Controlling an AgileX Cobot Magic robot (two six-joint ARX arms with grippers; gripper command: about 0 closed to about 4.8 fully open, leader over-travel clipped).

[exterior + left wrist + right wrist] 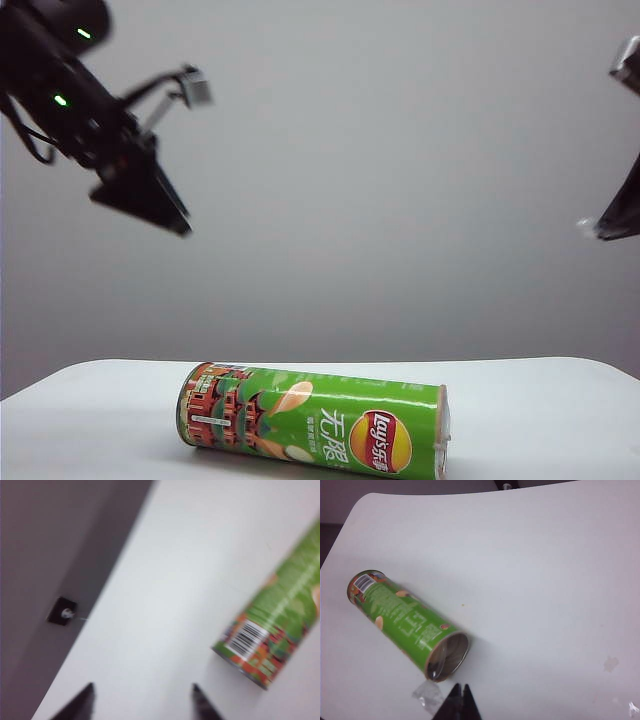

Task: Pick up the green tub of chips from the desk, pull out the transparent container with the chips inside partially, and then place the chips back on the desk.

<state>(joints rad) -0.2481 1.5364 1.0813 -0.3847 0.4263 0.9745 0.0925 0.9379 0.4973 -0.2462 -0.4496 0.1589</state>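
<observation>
The green tub of chips [310, 420] lies on its side on the white desk [540, 400], with its red building end to the left. My left gripper [180, 222] hangs high above the desk's left side. In the left wrist view it [142, 692] is open and holds nothing, and the tub's barcode end [272, 625] lies off to one side. My right gripper [598, 230] hovers high at the right. In the right wrist view it [461, 692] is shut on a small scrap of clear film, just off the tub's open mouth [449, 656]. Something glossy and clear shows in the mouth, perhaps the transparent container. The chips are hidden.
A small crumpled scrap of clear film [427, 695] is at my right gripper's fingertips, high above the desk. The desk's rounded corner [365, 502] and its far edge are near the tub. A dark square fitting [62, 611] sits beyond the desk edge. Faint stains [610, 663] mark the desktop.
</observation>
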